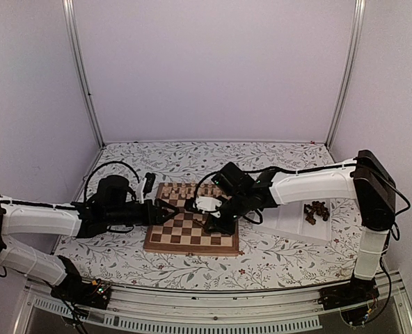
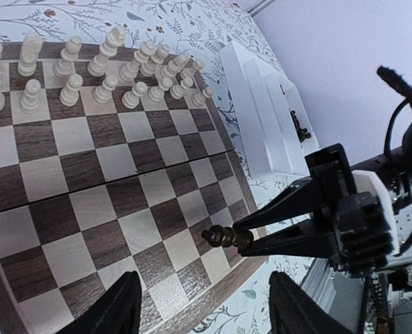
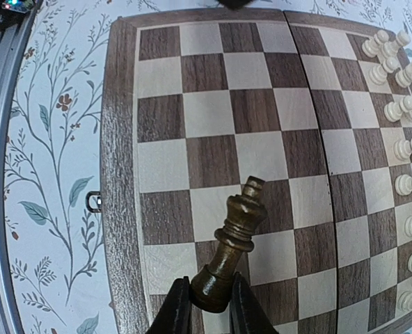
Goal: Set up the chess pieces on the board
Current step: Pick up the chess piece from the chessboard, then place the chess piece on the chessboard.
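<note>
While R pincer (image 3: pixel 211 300) clamps dark piece (image 3: pixel 235 233) base | tilted over board (image 3: pixel 119 139)

The left arm (image 1: pixel 39 219) folds back from its base to an elbow at the far left, with the forearm near horizontal and reaching toward centre. The left gripper (image 2: pixel 206 313) has its jaws spread wide, with nothing between them. The right arm (image 1: pixel 317 184) rises vertically, then extends left; its wrist appears pitched downward. The right gripper (image 3: pixel 211 306) is clamped on the base of a dark chess piece (image 3: pixel 237 233).
</note>
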{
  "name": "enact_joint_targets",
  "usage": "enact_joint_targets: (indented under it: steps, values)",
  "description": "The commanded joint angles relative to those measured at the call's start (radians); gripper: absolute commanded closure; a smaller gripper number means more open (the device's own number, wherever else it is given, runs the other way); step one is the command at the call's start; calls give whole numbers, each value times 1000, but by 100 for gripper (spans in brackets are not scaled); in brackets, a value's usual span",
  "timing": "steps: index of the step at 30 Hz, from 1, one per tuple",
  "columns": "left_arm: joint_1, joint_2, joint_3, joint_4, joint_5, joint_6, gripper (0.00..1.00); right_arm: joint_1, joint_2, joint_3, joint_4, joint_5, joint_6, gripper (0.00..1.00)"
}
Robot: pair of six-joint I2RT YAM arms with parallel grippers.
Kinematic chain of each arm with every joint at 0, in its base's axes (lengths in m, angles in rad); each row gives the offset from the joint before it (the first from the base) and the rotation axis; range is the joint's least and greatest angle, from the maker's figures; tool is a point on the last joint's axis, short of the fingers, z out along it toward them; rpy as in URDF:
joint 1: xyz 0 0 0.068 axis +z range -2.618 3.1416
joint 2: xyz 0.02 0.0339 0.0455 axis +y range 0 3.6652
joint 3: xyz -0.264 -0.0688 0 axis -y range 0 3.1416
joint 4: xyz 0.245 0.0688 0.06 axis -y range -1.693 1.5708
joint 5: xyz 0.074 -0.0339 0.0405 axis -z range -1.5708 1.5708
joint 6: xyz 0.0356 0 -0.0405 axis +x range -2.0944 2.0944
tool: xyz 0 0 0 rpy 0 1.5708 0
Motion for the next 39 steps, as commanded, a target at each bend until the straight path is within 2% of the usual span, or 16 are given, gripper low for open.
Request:
enact_joint_targets:
  steps: [1, 7, 22, 28, 33, 36, 39]
  values:
    - [8, 74, -15, 181, 107, -90, 37, -1, -47, 15, 33, -65, -13, 93]
    - [-2, 178, -3, 285, 166, -137, 42, -1, -46, 20, 25, -87, -11, 92]
    - [-54, 382, 112, 345, 264, -165, 52, -1, -45, 28, 21, -90, -7, 92]
    - [-61, 417, 142, 337, 287, -171, 64, -2, -42, 30, 22, -97, -3, 92]
    - [-63, 427, 159, 320, 298, -165, 81, 0, -46, 26, 21, -90, -3, 92]
    - [-63, 421, 183, 283, 306, -144, 86, 0, -49, 24, 19, -78, -1, 80]
    - [-65, 378, 236, 125, 267, -65, 87, -4, -65, 13, -7, -74, -12, 65]
